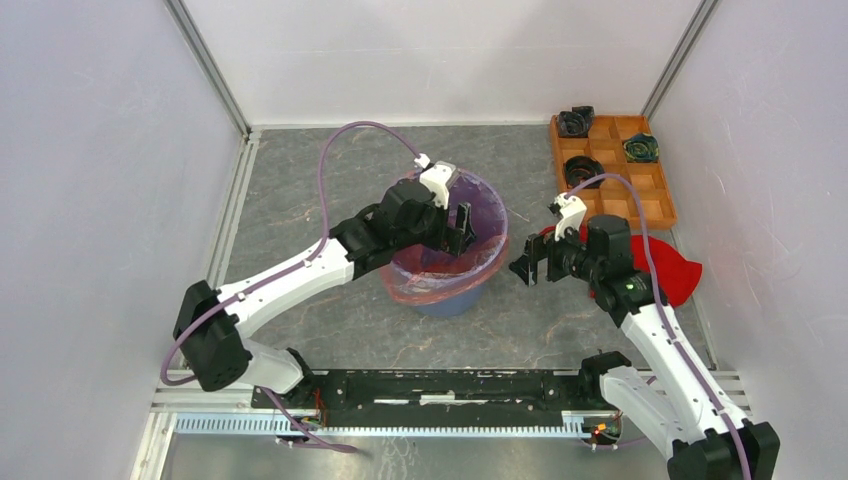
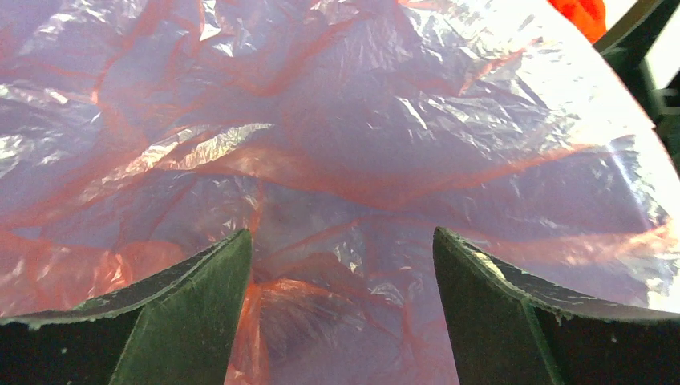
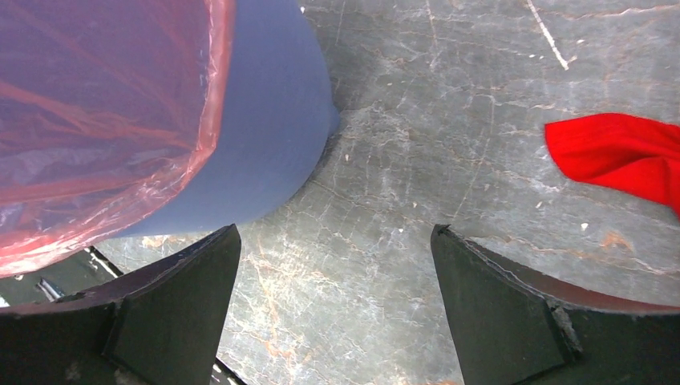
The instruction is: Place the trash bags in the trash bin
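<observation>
Plainly, the left pincer (image 2: 342, 235) gapes empty over the bag (image 2: 361, 120) lining the bin (image 3: 265, 120), right pincer (image 3: 337, 233) likewise alongside.

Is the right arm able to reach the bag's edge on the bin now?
Probably yes. The right claw is open beside the bin, only table between them, and the bag hangs over the rim there. The left claw is at the bin's mouth, not between them.
</observation>
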Robot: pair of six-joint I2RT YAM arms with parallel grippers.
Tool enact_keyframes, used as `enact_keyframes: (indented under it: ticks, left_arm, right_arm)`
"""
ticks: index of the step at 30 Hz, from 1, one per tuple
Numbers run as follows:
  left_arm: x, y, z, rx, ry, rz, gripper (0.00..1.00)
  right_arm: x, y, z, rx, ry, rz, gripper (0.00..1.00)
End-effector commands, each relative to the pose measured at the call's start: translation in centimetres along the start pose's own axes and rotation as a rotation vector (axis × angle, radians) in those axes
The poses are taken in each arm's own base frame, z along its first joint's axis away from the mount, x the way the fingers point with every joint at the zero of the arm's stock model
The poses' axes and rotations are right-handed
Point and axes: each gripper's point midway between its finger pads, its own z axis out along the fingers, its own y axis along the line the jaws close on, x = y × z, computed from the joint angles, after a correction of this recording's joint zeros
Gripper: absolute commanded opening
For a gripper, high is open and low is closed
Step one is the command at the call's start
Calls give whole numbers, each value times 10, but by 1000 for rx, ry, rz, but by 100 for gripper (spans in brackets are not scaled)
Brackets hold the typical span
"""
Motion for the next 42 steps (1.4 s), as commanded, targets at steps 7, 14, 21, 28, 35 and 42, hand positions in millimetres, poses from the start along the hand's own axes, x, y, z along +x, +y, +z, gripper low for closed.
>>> enact_keyframes:
  ticks: [7, 14, 21, 28, 35, 42]
  left_arm:
    - [-68, -12, -59, 36, -212, 95, 91]
    - [-113, -25, -135, 54, -300, 150, 96]
    - [-132, -24, -231, 61, -445, 123, 100]
    - [-121, -7, -290, 13, -492, 98, 100]
    - [-107, 11, -327, -52, -502, 91, 100]
    - [-97, 13, -339, -42, -499, 56, 100]
  right_arm:
    - [33, 21, 27, -144, 17, 25, 97]
    - [45, 52, 59, -272, -59, -77, 98]
    - [8, 83, 88, -336, -286, -385, 98]
    - [-9, 157, 151, -502, -282, -549, 98]
    - [-33, 233, 236, -546, -289, -621, 98]
    - [-62, 293, 303, -511, -341, -424, 98]
